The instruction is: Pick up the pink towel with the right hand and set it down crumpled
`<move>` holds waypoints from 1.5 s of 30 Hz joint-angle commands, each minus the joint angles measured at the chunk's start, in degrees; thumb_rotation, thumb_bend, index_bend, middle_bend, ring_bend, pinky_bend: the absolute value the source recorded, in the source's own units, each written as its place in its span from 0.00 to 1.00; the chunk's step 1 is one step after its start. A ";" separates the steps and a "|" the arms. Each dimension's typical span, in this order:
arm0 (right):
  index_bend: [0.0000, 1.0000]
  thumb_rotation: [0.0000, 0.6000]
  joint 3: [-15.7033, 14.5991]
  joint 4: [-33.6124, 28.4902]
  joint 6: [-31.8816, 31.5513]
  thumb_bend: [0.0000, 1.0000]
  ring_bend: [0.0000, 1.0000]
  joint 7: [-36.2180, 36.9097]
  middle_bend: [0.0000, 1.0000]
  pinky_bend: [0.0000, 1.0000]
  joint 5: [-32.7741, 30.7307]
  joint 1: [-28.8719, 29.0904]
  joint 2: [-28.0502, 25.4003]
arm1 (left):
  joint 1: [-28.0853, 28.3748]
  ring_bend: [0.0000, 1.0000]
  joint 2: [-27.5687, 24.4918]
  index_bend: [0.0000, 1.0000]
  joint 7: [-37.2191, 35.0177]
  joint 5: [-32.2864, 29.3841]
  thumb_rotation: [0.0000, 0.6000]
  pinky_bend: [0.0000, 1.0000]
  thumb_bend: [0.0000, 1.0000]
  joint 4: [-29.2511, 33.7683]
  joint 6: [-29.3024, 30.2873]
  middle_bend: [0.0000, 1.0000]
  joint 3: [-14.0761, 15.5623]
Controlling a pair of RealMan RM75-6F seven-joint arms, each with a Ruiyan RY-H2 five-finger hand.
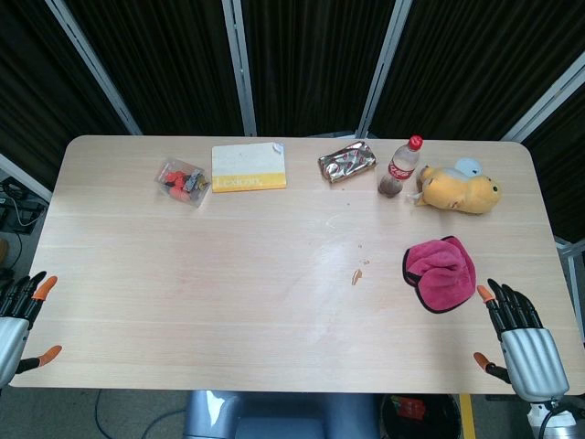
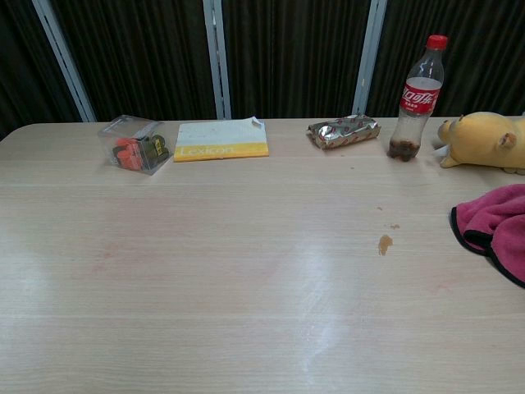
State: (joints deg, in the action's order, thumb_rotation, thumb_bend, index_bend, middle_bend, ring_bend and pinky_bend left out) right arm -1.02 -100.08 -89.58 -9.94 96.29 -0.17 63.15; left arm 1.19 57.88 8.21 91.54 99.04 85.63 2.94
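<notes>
We are seeing both robot hands, left robot hand [image 1: 18, 315] and right robot hand [image 1: 519, 338], released, only overhead; chest view is cropping the pink towel [image 1: 441, 272].

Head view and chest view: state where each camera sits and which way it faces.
Head view: high, looking steeply down on the table; left hand and right hand show at the near edge, fingers spread.
Chest view: low, facing across the tabletop; no hands show.
Shared: pink towel, cola bottle, plush toy.

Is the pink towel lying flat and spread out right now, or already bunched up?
Bunched: the pink towel sits on the table in a rumpled heap with folds showing. The right hand is apart from it, holding nothing.
</notes>
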 commanded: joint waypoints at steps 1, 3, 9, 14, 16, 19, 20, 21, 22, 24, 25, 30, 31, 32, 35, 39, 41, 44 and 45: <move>0.00 1.00 0.03 -0.07 0.00 0.00 0.00 -0.12 0.00 0.11 -0.06 -0.02 0.11 | 0.05 0.00 -0.17 0.00 -0.19 -0.05 1.00 0.00 0.00 0.15 -0.07 0.00 0.02; 0.00 1.00 0.01 -0.20 0.05 0.00 0.00 -0.34 0.00 0.11 -0.18 -0.06 0.14 | 0.05 0.00 -0.19 0.00 -0.35 -0.01 1.00 0.00 0.00 0.14 -0.04 0.00 0.03; 0.00 1.00 -0.03 -0.81 0.59 0.00 0.00 -0.62 0.00 0.11 -1.00 -0.12 -0.17 | -0.03 0.00 -0.26 0.00 0.12 0.11 1.00 0.00 0.00 0.36 0.13 0.00 0.07; 0.00 1.00 -0.04 -1.18 0.98 0.00 0.00 -0.98 0.00 0.11 -1.25 -0.04 -0.34 | -0.06 0.00 -0.05 0.00 0.03 0.01 1.00 0.00 0.00 0.22 0.19 0.00 0.01; 0.00 1.00 0.01 -1.39 1.27 0.00 0.00 -1.14 0.00 0.11 -1.67 0.00 -0.34 | 0.02 0.00 -0.05 0.00 -0.13 0.00 1.00 0.00 0.00 0.18 0.08 0.00 -0.02; 0.00 1.00 0.13 -1.79 1.71 0.00 0.00 -1.31 0.00 0.11 -2.30 0.09 -0.37 | 0.02 0.00 0.00 0.00 -0.36 0.10 1.00 0.00 0.00 0.00 0.15 0.00 -0.02; 0.00 1.00 0.12 -1.89 1.91 0.00 0.00 -1.39 0.00 0.11 -2.46 0.14 -0.38 | 0.03 0.00 0.01 0.00 -0.38 0.09 1.00 0.00 0.00 -0.02 0.15 0.00 -0.02; 0.00 1.00 0.14 -1.96 2.19 0.00 0.00 -1.58 0.00 0.11 -2.67 0.24 -0.39 | 0.03 0.00 0.01 0.00 -0.37 0.06 1.00 0.00 0.00 -0.04 0.12 0.00 -0.02; 0.00 1.00 0.20 -2.04 2.58 0.00 0.00 -1.87 0.00 0.11 -2.98 0.37 -0.39 | 0.05 0.00 0.02 0.00 -0.35 0.01 1.00 0.00 0.00 -0.02 0.08 0.00 -0.05; 0.00 1.00 0.51 -2.54 4.02 0.00 0.00 -2.59 0.00 0.11 -4.38 0.91 -0.39 | 0.12 0.00 0.06 0.00 -0.29 0.14 1.00 0.00 0.00 0.15 0.05 0.00 -0.04; 0.00 1.00 0.71 -2.94 4.79 0.00 0.00 -2.79 0.00 0.11 -5.20 1.21 -0.45 | 0.13 0.00 0.06 0.00 -0.17 0.33 1.00 0.00 0.00 0.10 0.09 0.00 0.01; 0.02 1.00 3.12 -3.97 9.52 0.00 0.00 -5.11 0.00 0.11 -10.24 4.10 -0.29 | -0.02 0.00 0.18 0.00 -0.23 0.41 1.00 0.00 0.00 -0.01 0.46 0.00 -0.02; 0.03 1.00 3.95 -3.97 10.80 0.00 0.00 -5.84 0.00 0.11 -11.65 5.05 0.05 | 0.00 0.00 0.20 0.00 -0.31 0.38 1.00 0.00 0.00 -0.02 0.46 0.00 -0.05; 0.03 1.00 4.85 -3.85 12.08 0.00 0.00 -6.60 0.00 0.11 -13.16 6.07 0.48 | 0.00 0.00 0.22 0.00 -0.39 0.38 1.00 0.00 0.00 -0.04 0.47 0.00 -0.06; 0.05 1.00 7.41 -2.58 15.04 0.00 0.00 -9.14 0.00 0.11 -17.28 8.87 2.20 | 0.01 0.00 0.25 0.00 -0.60 0.47 1.00 0.00 0.00 -0.09 0.52 0.00 -0.06; 0.09 1.00 10.93 0.73 18.48 0.00 0.00 -12.28 0.00 0.11 -23.93 12.59 5.64 | 0.06 0.00 0.31 0.00 -1.07 0.39 1.00 0.00 0.00 -0.20 0.45 0.00 -0.10; 0.10 1.00 12.39 3.10 19.91 0.00 0.00 -13.98 0.00 0.11 -27.59 14.28 7.53 | 0.18 0.00 0.28 0.00 -1.35 0.15 1.00 0.00 0.00 -0.22 0.14 0.00 -0.13; 0.14 1.00 14.03 6.56 21.60 0.00 0.00 -16.68 0.02 0.11 -33.12 16.38 10.15 | 0.43 0.00 0.36 0.00 -1.74 -0.19 1.00 0.00 0.00 -0.28 -0.35 0.00 -0.24; 0.16 1.00 14.56 7.66 21.97 0.00 0.00 -17.29 0.04 0.12 -34.89 16.98 11.07 | 0.51 0.00 0.44 0.00 -1.83 -0.21 1.00 0.00 0.00 -0.38 -0.45 0.00 -0.28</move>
State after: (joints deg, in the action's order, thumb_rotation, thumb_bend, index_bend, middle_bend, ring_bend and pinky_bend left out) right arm 11.49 -95.59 -69.56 -24.74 65.52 14.48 71.47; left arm 1.64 58.28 6.43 91.36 98.71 85.23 2.70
